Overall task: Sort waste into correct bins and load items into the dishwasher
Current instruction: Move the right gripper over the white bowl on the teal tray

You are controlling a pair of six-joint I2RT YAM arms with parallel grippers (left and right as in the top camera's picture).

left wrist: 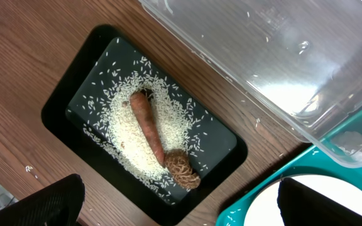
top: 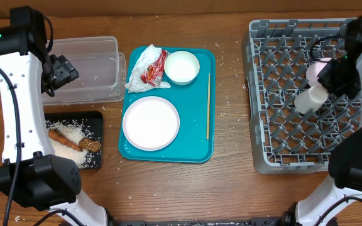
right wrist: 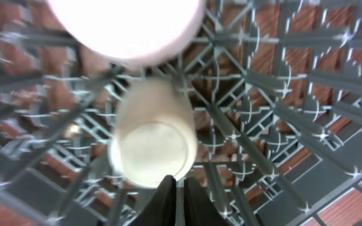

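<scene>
No legible text or numbers anywhere; snack wrapper possibly printed, too small to read

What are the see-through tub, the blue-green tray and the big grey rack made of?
The tub looks like thin clear plastic: glossy glints, table showing through. The tray seems smooth plastic, evenly teal with rounded edges. The rack looks like moulded grey plastic, dull, with an open grid.

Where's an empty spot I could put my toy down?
Bare table between the teal tray and the dish rack, inside the clear tub, and the rack's front left corner. Crowded: the teal tray and the rice-covered black tray.
</scene>
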